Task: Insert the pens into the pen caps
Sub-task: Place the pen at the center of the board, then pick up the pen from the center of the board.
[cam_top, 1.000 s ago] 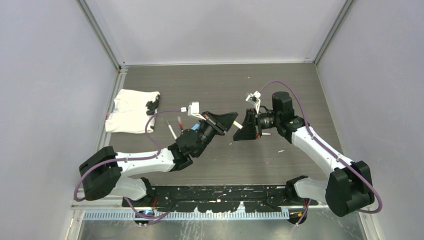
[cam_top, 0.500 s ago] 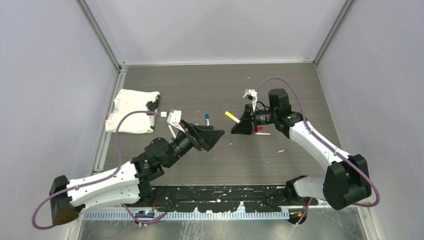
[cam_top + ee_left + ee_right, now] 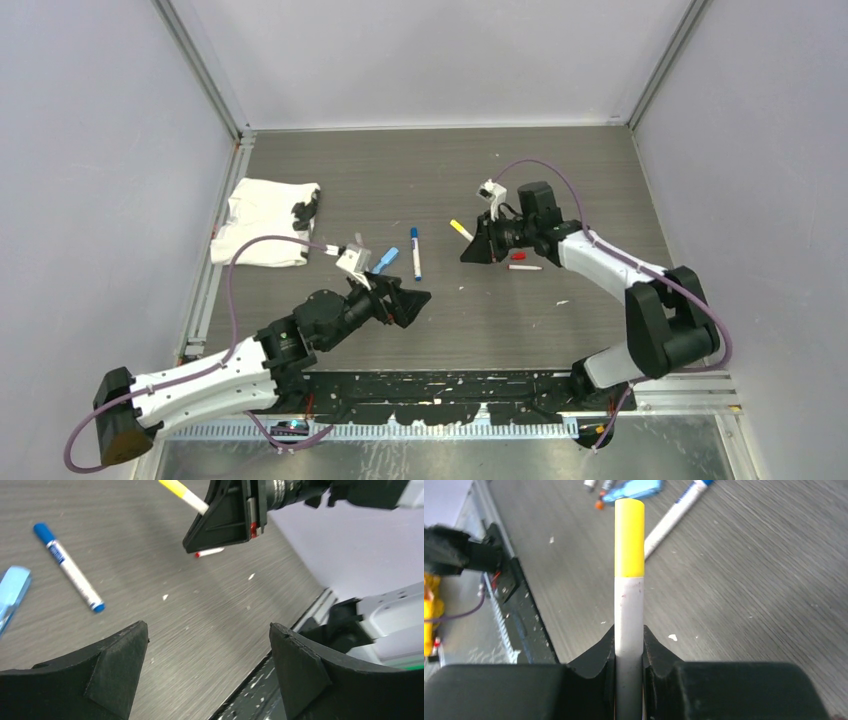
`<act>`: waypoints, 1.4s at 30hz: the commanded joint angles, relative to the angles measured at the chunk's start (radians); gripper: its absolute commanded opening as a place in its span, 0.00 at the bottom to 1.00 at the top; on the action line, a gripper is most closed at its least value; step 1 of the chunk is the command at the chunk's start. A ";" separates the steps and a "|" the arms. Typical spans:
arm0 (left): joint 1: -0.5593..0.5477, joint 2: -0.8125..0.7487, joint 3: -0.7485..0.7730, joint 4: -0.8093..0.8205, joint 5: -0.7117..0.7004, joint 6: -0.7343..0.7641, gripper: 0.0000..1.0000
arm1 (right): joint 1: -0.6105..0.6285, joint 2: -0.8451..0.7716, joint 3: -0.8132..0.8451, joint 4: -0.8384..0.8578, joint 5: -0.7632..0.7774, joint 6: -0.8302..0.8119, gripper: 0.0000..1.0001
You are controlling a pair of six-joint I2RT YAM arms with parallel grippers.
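My right gripper (image 3: 472, 243) (image 3: 629, 635) is shut on the white barrel of a pen (image 3: 629, 605), and a yellow cap (image 3: 629, 537) (image 3: 460, 229) sits on the pen's free end, above the table. Over the near middle of the table my left gripper (image 3: 415, 308) (image 3: 207, 630) is wide open and holds nothing. A blue-ended pen (image 3: 414, 252) (image 3: 70, 569) lies flat between the two arms. A white pen with a red tip (image 3: 524, 267) (image 3: 209, 553) and a small red cap (image 3: 518, 256) lie under the right gripper.
A light-blue oblong piece (image 3: 385, 260) (image 3: 12, 592) lies just left of the blue pen. A white cloth (image 3: 262, 220) with a dark bit on it sits at the far left. The black rail (image 3: 430, 385) runs along the near edge.
The left gripper opened, let go at the yellow pen's end and drew back toward the near edge. The right gripper carried the yellow-capped pen slightly farther back. The blue pen came into view.
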 commanded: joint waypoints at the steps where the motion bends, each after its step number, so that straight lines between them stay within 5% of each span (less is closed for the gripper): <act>1: 0.009 -0.016 -0.052 0.070 -0.069 -0.005 0.92 | 0.062 0.073 0.035 0.097 0.275 0.171 0.18; 8: 0.013 -0.141 -0.146 0.059 -0.129 -0.066 0.91 | 0.100 0.257 0.132 0.077 0.423 0.308 0.27; 14: 0.012 -0.216 -0.163 0.018 -0.147 -0.080 0.90 | 0.100 0.357 0.184 0.100 0.335 0.414 0.42; 19: 0.013 -0.198 -0.155 0.018 -0.128 -0.088 0.90 | 0.093 0.349 0.237 0.043 0.238 0.344 0.47; 26: 0.013 -0.148 -0.188 0.202 -0.022 -0.081 0.96 | -0.024 0.137 0.338 -0.375 -0.005 -0.251 0.52; 33: 0.016 -0.081 -0.216 0.383 0.059 -0.084 1.00 | -0.104 -0.027 0.268 -0.841 -0.033 -1.145 0.62; 42: 0.018 -0.015 -0.215 0.396 0.061 -0.090 1.00 | -0.190 0.075 0.301 -0.988 0.110 -1.302 0.57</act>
